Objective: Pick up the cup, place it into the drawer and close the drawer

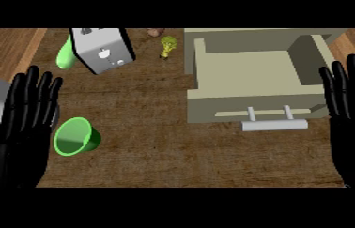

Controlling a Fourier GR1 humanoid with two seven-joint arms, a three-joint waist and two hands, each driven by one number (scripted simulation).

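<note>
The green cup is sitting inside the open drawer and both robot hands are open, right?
Not quite. The head view shows the green cup on the counter beside the left robot hand, not inside the open drawer. The rest is right: the right robot hand is open too.

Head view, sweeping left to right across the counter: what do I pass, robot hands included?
Left robot hand → green cup standing upright → grey toaster → small yellow-green item → open drawer with its handle → right robot hand.
</note>
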